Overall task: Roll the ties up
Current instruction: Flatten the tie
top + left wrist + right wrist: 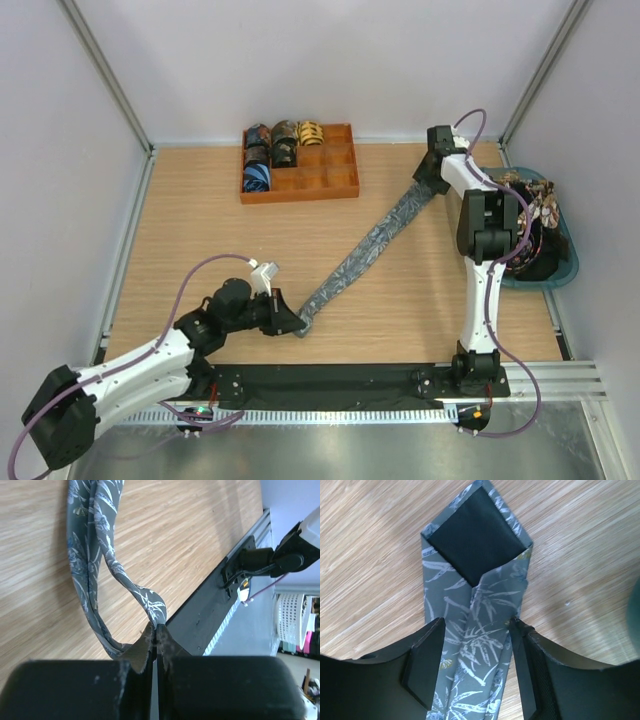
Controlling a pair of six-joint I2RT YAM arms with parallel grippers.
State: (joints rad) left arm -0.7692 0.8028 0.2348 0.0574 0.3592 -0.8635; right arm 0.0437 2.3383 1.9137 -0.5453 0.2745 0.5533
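The grey-blue tie [370,250] lies stretched in a straight diagonal across the table [200,230], from the near centre up toward the far right. Its narrow end is pinched in the left gripper [297,325], whose jaws are fully closed on the cloth. In the left wrist view the tie [85,570] comes out of the closed gripper [156,630] in a loose, twisted fold and then runs away over the wood.

The wide end sits under the right gripper [430,182]. In the right wrist view the tie [475,630] lies flat with its back up, the black lining showing at the pointed tip. The right gripper [476,645] stands open, one of its fingers [425,665] at each edge of the cloth, straddling it without pinching it.

At the far side of the table an orange tray [330,192] holds six rolled ties [285,145] in its left compartments. At the right edge a teal basket [555,280] holds a heap of loose ties [535,205], partly hidden by the right arm.
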